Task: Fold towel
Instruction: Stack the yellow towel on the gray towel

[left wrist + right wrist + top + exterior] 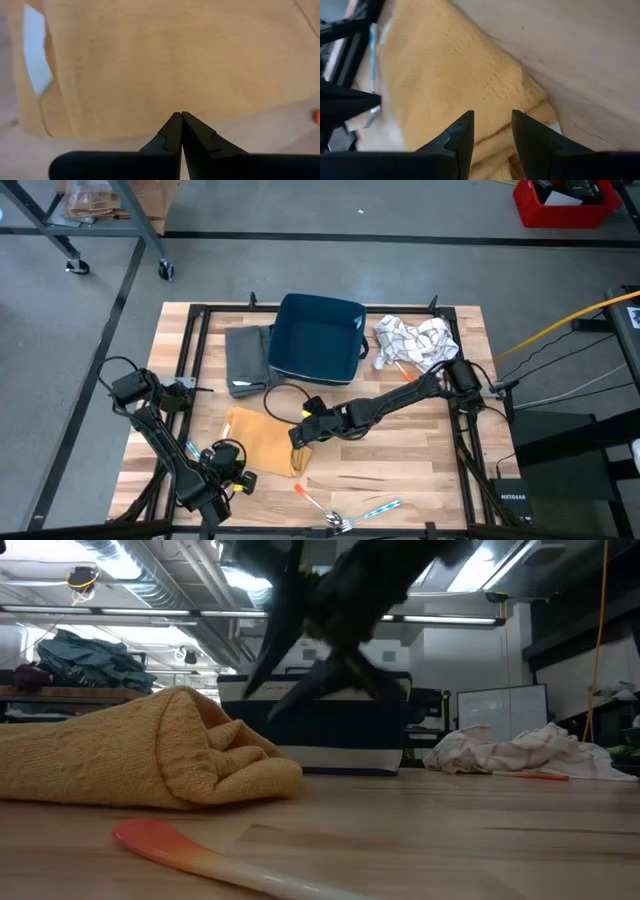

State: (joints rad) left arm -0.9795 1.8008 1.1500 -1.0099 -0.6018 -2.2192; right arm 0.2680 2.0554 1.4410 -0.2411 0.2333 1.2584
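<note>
Hovering low at the near left of the pale wooden slatted table, the left gripper is just beside the near left corner of the mustard-yellow knitted towel, and its two dark fingers are pressed together with nothing between them. The left wrist view shows mostly the yellow towel ahead of those closed tips. The yellow towel lies on the table's near left part, partly doubled over, with a bunched, rolled fold along its right edge; in the low view this fold rises as a thick rounded lump. Far of the towel lies a folded grey cloth, and just to its right stands a dark blue rectangular bin. The right gripper reaches in from the right side and hovers over the towel's bunched right edge, its jaws spread apart; the right wrist view shows the yellow fabric directly beneath the gap, though whether the tips touch it I cannot tell. Near the table's front edge lie a metal spoon with an orange-tipped handle and a light blue utensil. At the far right sits a crumpled white patterned cloth.
</note>
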